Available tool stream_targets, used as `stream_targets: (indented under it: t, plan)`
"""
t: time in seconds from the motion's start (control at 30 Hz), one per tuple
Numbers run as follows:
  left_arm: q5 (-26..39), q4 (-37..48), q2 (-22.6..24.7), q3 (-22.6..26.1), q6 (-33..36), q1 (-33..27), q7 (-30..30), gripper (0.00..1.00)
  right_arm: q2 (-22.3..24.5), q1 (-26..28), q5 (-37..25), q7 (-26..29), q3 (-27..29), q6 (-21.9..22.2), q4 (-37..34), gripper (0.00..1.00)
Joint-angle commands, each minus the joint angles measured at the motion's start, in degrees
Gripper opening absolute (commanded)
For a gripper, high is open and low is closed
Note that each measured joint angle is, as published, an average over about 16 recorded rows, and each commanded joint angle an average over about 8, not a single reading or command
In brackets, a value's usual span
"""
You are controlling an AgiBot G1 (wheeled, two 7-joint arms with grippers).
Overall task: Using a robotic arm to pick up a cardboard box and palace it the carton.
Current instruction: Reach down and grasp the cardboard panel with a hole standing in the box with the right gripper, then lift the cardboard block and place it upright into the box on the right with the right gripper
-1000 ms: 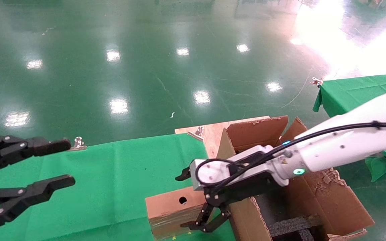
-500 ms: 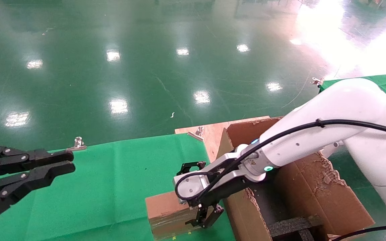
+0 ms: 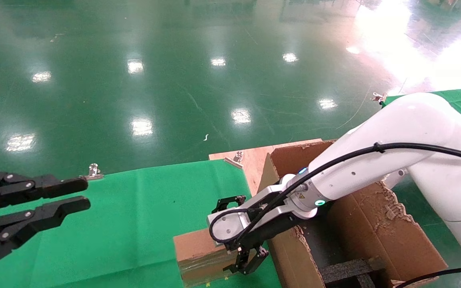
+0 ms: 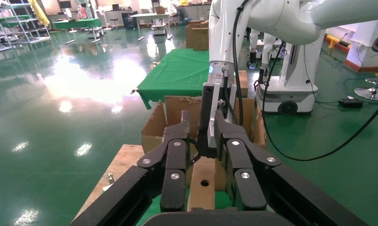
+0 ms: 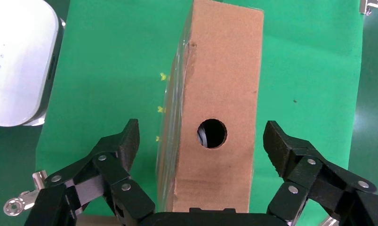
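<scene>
Brown corrugated carton [image 3: 378, 236] at the right, flaps up, black foam inside. Just left of it, on the green cloth [image 3: 134, 208], the small cardboard box [image 3: 196, 250], long axis running away from the right wrist, round hole up. Directly above that box, the robotic arm [image 3: 374, 176] with its right gripper [image 5: 203, 143]: fingers spread wide, one on each long side, neither touching. Far left, the left gripper [image 3: 74, 196], slightly parted, idle and well apart.
</scene>
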Motion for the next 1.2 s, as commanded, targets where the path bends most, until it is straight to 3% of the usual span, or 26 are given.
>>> stream_targets:
  t: [0.03, 1.2]
  plan:
    - [0.00, 0.00, 0.00, 0.00, 0.00, 0.00, 0.00, 1.00, 0.08, -0.06, 0.08, -0.01, 0.11, 0.01, 0.00, 0.00]
    - [-0.02, 0.00, 0.00, 0.00, 0.00, 0.00, 0.00, 1.00, 0.29, 0.68, 1.28, -0.46, 0.78, 0.14, -1.80, 0.00]
